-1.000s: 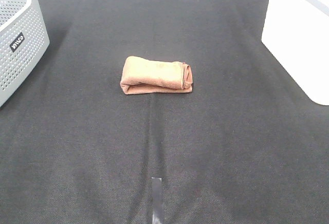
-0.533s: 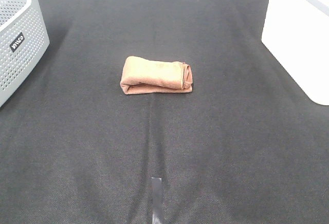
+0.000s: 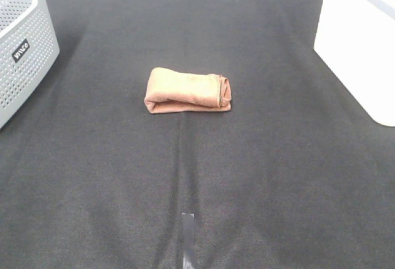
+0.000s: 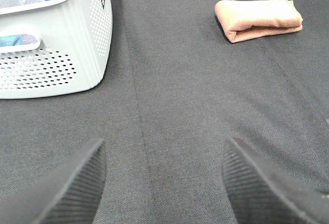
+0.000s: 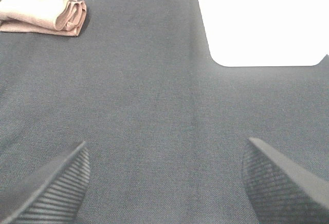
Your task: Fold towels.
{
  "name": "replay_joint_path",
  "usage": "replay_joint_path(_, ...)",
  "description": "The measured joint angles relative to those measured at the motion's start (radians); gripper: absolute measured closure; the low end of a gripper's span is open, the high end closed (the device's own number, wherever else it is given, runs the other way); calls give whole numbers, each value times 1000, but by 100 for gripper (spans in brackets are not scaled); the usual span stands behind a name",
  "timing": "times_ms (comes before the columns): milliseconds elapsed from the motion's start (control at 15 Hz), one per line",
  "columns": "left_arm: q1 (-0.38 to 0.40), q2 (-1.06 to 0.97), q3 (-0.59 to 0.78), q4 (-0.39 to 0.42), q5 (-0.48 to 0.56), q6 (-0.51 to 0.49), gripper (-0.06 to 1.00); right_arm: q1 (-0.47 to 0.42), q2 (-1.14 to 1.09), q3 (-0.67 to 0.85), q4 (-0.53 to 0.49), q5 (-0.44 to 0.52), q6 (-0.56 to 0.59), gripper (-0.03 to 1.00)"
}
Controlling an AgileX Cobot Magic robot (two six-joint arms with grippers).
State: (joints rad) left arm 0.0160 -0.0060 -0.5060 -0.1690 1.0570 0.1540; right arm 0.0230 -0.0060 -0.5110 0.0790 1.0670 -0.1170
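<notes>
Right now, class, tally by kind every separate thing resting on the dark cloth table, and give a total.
Folded peach-orange fuzzy towel: 1
Grey perforated plastic basket: 1
White rounded-corner bin: 1
Short grey tape strip: 1
Total: 4

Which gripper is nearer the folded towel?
Cannot call it: left gripper and right gripper both hang open, well short of the towel, on opposite sides, holding nothing.
</notes>
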Motion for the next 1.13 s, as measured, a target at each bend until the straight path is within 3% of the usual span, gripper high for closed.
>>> replay_joint_path(1133, 0, 0, 0, 0, -1, 0, 32, 0, -1, 0, 1, 1, 0, 20)
